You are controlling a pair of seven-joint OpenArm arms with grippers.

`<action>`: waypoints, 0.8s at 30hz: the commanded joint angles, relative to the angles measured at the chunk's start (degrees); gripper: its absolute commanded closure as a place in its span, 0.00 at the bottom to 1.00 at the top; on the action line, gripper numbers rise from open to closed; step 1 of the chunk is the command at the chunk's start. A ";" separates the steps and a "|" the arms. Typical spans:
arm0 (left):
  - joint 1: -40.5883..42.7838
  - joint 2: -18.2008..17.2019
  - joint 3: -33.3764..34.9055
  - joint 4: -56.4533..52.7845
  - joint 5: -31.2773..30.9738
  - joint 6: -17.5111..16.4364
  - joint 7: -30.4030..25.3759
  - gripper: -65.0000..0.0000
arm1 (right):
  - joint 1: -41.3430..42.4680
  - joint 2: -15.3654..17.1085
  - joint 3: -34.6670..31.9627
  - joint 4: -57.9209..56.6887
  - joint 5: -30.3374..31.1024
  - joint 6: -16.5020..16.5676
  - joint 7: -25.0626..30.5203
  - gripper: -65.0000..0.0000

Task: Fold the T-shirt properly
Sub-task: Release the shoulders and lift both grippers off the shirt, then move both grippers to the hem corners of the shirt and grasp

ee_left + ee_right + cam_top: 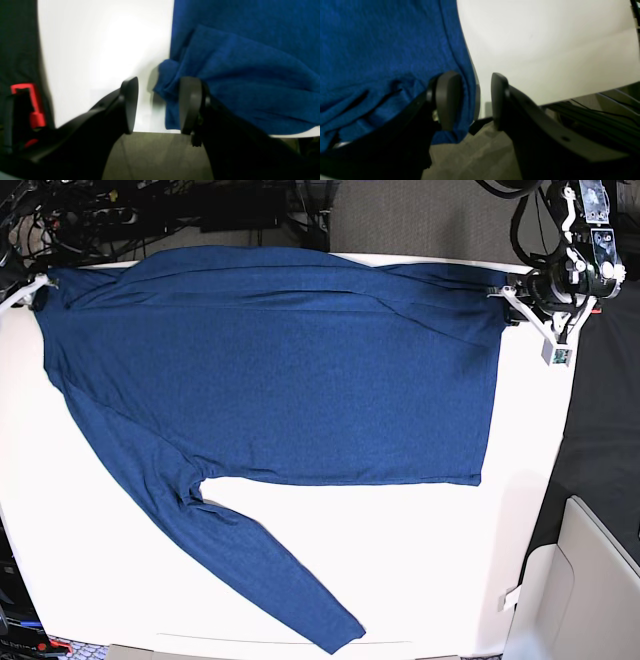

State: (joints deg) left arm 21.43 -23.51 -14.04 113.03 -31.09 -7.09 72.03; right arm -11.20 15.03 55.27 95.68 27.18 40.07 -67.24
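The left claw (157, 105) stood apart beside a bunched shirt corner, gripping nothing; the right claw (470, 100) likewise gaped, cloth draped over one finger. Between them the T-shirt (300, 370) lay across the white surface (420, 570), one long fold made, one sleeve still sprawled: early going.
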 commanded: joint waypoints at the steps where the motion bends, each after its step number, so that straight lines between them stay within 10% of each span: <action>1: -0.64 -0.89 -0.68 0.94 -0.16 -0.07 -0.25 0.60 | 0.52 1.19 0.43 1.07 0.56 -0.07 0.91 0.63; 16: -25.34 1.05 -1.91 -7.49 -0.16 -0.07 -0.43 0.60 | 12.74 -0.83 5.00 6.52 0.73 -0.07 0.91 0.63; 24: -34.75 1.13 3.89 -23.41 -0.07 -0.07 -11.50 0.59 | 20.30 -0.48 1.92 3.09 -1.55 -0.07 0.91 0.63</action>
State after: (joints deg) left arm -11.88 -21.54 -10.20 89.01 -30.61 -7.11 61.52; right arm 8.32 13.32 57.12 98.26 25.04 39.94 -67.35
